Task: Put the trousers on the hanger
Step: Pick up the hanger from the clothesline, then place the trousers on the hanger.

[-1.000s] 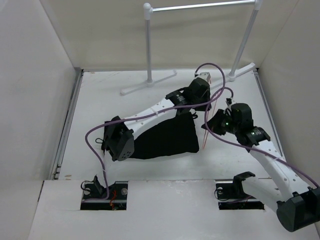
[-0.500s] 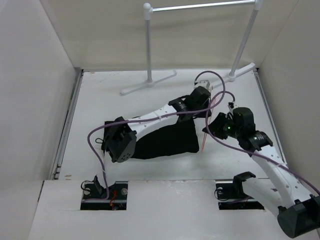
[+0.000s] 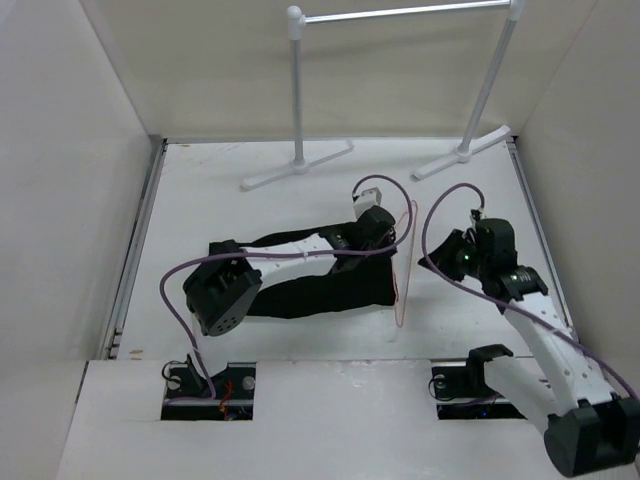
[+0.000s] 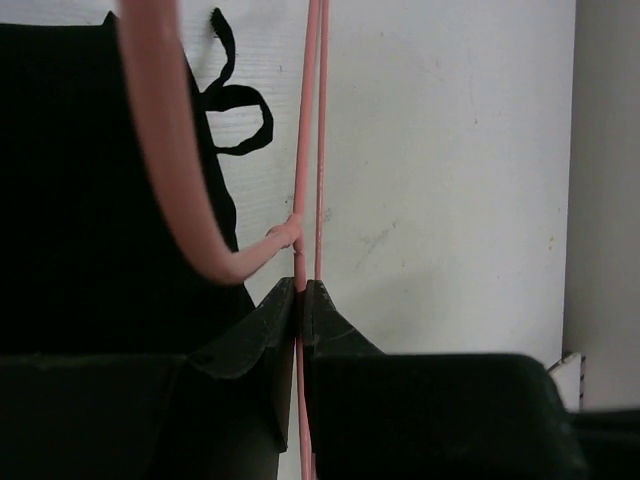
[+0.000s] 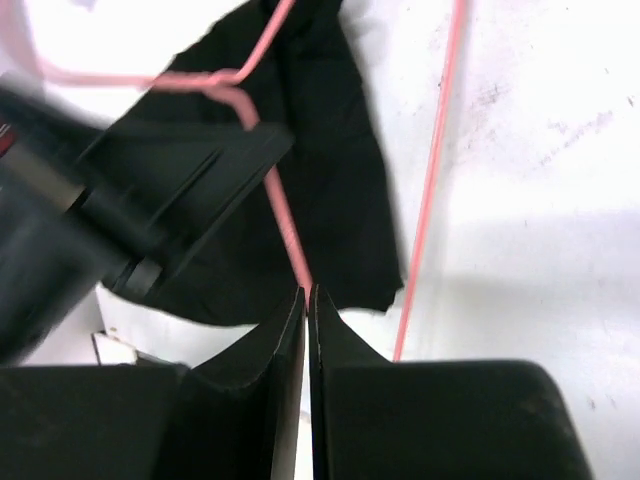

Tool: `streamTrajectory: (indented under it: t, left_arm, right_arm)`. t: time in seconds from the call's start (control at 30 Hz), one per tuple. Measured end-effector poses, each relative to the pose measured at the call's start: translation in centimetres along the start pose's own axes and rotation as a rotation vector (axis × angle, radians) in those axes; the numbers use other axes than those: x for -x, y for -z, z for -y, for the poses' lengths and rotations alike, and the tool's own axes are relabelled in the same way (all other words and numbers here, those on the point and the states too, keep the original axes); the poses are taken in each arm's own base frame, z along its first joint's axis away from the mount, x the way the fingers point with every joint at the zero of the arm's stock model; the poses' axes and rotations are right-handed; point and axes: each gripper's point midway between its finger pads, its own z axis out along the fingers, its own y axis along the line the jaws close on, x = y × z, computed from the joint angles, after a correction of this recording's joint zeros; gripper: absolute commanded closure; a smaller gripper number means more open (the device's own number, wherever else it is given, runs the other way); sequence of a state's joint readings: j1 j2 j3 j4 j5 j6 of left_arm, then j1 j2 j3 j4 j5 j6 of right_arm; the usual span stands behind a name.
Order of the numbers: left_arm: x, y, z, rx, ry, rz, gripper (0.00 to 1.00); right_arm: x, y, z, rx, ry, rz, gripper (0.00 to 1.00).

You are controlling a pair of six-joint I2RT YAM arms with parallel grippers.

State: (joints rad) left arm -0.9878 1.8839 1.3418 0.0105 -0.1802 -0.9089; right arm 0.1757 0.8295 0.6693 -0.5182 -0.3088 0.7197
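Note:
The black trousers [image 3: 320,283] lie crumpled mid-table, partly under my left arm. The thin pink hanger [image 3: 404,262] stands on edge just off their right end. My left gripper [image 3: 394,232] is shut on the hanger wire [image 4: 300,262] below the hook [image 4: 165,140], with the trousers [image 4: 90,200] and their drawstring [image 4: 238,100] to its left. My right gripper [image 3: 430,260] is shut but empty, just right of the hanger. In the right wrist view the trousers [image 5: 320,170] lie beyond it and the left gripper [image 5: 150,190] shows blurred at left.
A grey rail rack [image 3: 400,12] with white posts [image 3: 297,90] stands at the back, its feet [image 3: 300,165] on the table. White walls [image 3: 60,180] enclose the left and right sides. Purple cables [image 3: 180,275] loop off both arms.
The left gripper has pulled the hanger nearer and leftward; the right gripper moved slightly rightward. The hanger now stands longer and more upright beside the trousers' right end.

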Motion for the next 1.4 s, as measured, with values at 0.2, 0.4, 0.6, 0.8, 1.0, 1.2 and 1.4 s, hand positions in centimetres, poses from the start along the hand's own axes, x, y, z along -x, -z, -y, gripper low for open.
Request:
streamTrajectory:
  t: [0.2,0.4,0.6,0.8,1.0,1.2,1.4]
  left_arm:
    - [-0.4,1.2,-1.1,0.010,0.031,0.039,1.00]
    - [-1.0,0.8,-3.0,0.053,0.047,0.049,1.00]
    - [-1.3,0.6,-4.2,0.078,0.061,0.050,1.00]
    - [-1.6,0.5,-4.7,0.088,0.065,0.045,1.00]
    - [-1.5,0.5,-4.9,0.093,0.069,0.046,1.00]
    - [-1.0,1.0,-6.5,0.118,0.073,0.055,1.00]
    - [2.0,4.0,-9.0,0.145,0.097,0.119,1.00]
  right_arm:
    - [-0.4,-6.0,2.2,-0.066,-0.038,-0.069,0.67]
    - [-1.3,-10.6,3.1,-0.075,-0.042,-0.114,0.61]
    - [-2.9,-12.9,2.9,-0.071,-0.017,-0.144,0.51]
    - [-3.4,-14.1,3.6,-0.098,-0.014,-0.142,0.51]
    - [-4.6,-14.8,3.2,-0.077,-0.025,-0.168,0.88]
    - [-3.1,-13.3,2.0,-0.025,-0.076,-0.133,0.92]
    - [0.5,-10.1,-0.3,0.058,-0.090,-0.023,0.93]
